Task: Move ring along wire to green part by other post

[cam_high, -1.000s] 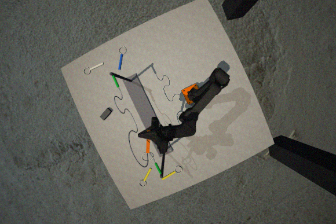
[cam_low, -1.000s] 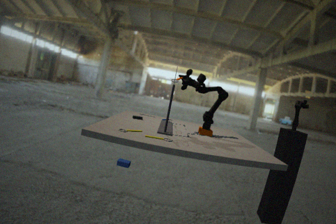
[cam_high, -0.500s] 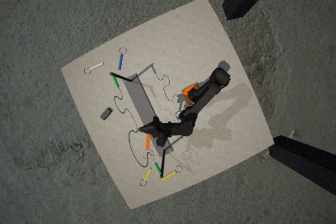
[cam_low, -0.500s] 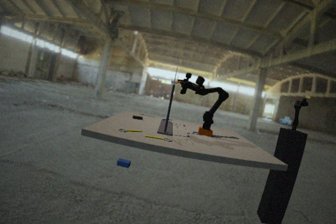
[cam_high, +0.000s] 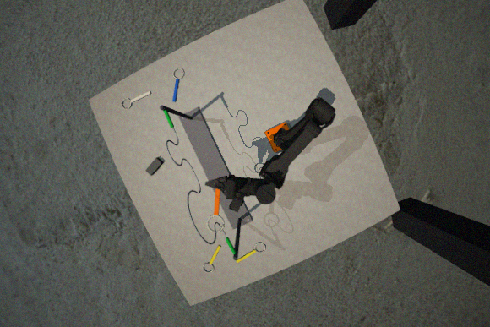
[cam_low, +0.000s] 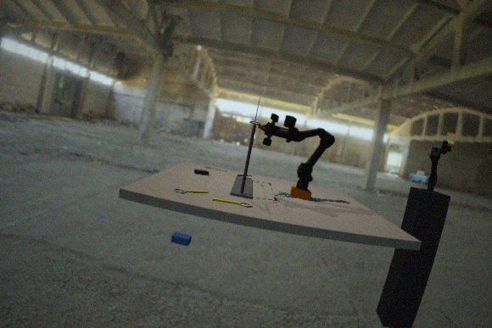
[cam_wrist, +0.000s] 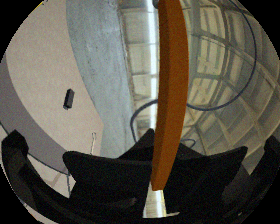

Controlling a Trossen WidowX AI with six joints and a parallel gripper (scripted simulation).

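The orange handle ends in a pale ring, which sits around the thin wire close to the green part by the near post. My gripper is shut on the far end of the orange handle and holds it high above the table. The other green part lies by the far post at the upper left. In the wrist view the ring is at the top edge and hard to make out.
A grey base plate runs between the posts. Loose rings with blue, white and yellow handles and a dark block lie on the table. My orange base is at the right.
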